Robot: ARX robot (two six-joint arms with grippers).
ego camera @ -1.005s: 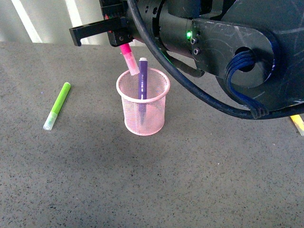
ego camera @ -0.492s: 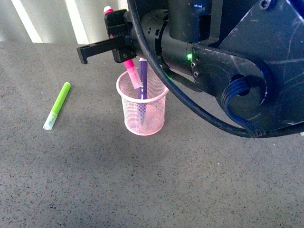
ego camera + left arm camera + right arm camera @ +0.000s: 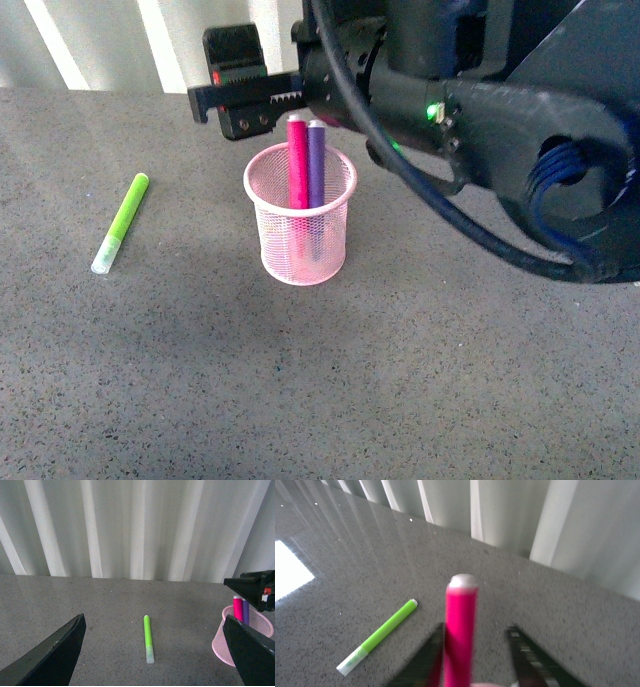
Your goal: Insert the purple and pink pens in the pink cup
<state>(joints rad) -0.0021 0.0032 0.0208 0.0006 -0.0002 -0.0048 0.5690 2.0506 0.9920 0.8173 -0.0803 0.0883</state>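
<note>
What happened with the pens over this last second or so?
The pink pen, tilted and held by the right gripper a second ago, now stands upright in the pink cup beside the purple pen. The fingers are open and have risen clear. The cup and green pen stayed put; the purple pen shifted a little inside the cup.

Pink pen (image 3: 298, 165): a second ago held tilted in the right gripper (image 3: 250, 100) with only its lower end in the pink cup (image 3: 300, 215); now standing upright inside, free, side by side with the purple pen (image 3: 316, 165). Right gripper has since risen and shifted toward the robot's right, jaws apart above the rim.
</note>
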